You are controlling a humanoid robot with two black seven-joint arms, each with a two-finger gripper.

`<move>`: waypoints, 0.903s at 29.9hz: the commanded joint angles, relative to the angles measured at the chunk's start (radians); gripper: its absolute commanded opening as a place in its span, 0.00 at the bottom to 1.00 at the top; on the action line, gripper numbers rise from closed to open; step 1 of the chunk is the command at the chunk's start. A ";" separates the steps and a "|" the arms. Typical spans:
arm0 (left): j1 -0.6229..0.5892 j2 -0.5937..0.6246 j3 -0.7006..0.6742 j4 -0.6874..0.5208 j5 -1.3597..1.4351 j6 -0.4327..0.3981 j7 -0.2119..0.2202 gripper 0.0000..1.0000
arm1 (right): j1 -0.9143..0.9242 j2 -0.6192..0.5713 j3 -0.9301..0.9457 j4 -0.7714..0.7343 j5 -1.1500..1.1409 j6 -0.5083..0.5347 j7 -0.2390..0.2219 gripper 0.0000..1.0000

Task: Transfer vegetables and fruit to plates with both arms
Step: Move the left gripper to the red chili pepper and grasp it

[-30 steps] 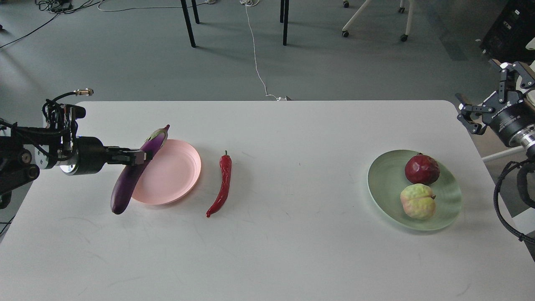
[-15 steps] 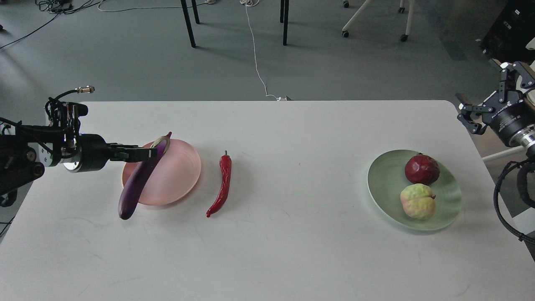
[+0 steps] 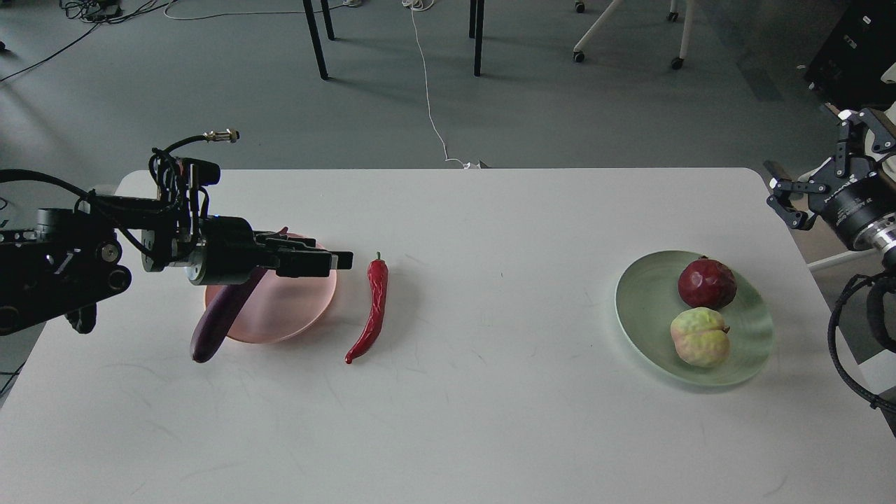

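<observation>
The purple eggplant (image 3: 218,320) lies tilted across the left rim of the pink plate (image 3: 301,302), its lower end on the table. My left gripper (image 3: 330,256) hovers over the pink plate, pointing right, open and empty, its fingertips close to the red chili pepper (image 3: 375,308), which lies on the table just right of that plate. The mint green plate (image 3: 644,302) at the right holds the dark red fruit (image 3: 707,283) and the yellow-green fruit (image 3: 700,337). My right gripper (image 3: 815,171) is open and empty, above the table's far right corner.
The white table (image 3: 490,420) spans the view. Beyond its far edge are dark chair legs (image 3: 478,35) and a white cable (image 3: 428,105) on the grey floor. My right arm's cable loop (image 3: 840,343) hangs by the table's right edge.
My left gripper let go of the eggplant, which settled lower across the pink plate's rim. The gripper then moved right over the plate toward the chili. The right arm barely moved.
</observation>
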 commanded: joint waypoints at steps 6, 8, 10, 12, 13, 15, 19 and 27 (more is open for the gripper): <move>-0.005 -0.122 0.004 0.031 0.004 0.000 0.034 0.95 | -0.018 0.002 0.000 0.001 0.000 0.000 0.000 0.97; -0.004 -0.159 0.009 0.060 0.004 0.000 0.047 0.95 | -0.020 0.002 0.000 0.001 0.000 0.000 0.000 0.97; -0.004 -0.199 0.015 0.082 0.004 0.000 0.057 0.95 | -0.023 -0.002 0.000 0.001 0.000 0.000 0.000 0.97; -0.002 -0.237 0.018 0.109 0.006 0.000 0.060 0.95 | -0.023 -0.006 0.000 0.001 0.000 0.000 0.000 0.97; -0.002 -0.257 0.018 0.132 0.006 0.000 0.060 0.95 | -0.024 -0.008 0.000 0.001 0.000 0.000 0.000 0.97; -0.002 -0.297 0.021 0.177 0.006 0.000 0.060 0.95 | -0.027 -0.011 0.001 0.001 0.000 0.000 0.000 0.97; -0.002 -0.357 0.061 0.267 0.006 0.002 0.060 0.95 | -0.038 -0.012 0.003 0.000 0.000 0.000 0.000 0.97; -0.001 -0.355 0.129 0.313 0.125 0.046 0.061 0.95 | -0.050 -0.028 0.012 -0.002 0.000 0.000 0.000 0.97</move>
